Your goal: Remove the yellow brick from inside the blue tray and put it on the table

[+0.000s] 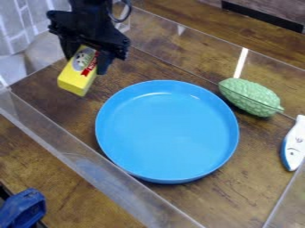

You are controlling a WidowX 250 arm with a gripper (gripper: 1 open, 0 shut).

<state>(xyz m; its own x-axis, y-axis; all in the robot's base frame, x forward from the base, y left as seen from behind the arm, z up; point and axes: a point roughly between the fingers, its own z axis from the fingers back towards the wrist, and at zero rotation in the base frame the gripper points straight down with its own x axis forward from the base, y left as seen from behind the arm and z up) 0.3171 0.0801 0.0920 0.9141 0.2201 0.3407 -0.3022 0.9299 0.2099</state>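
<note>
At the near left corner a dark blue object (20,210) sits outside the clear acrylic wall (71,150) that edges the table (53,111), a dark brown wood-grain top. Further back on the left, the black gripper (82,60) reaches down from the upper edge of the view, its jaws pinching the yellow brick (78,71) by its upper part. The brick is tilted, its red-and-white label facing the camera, and its lower end hangs close above the wood, or just on it; which of the two cannot be told. It is outside the blue tray (167,131), just off the tray's far left rim and apart from it.

The tray is a large round dish with a low raised rim, lying flat in the middle of the table with nothing in it. To its right, near the far right rim but not touching it, lies a green ribbed oval object (249,95). A clear upright panel (243,61) stands just behind it. At the right edge a white and blue object (293,142), only partly in view, rests on the wood, well apart from the brick
</note>
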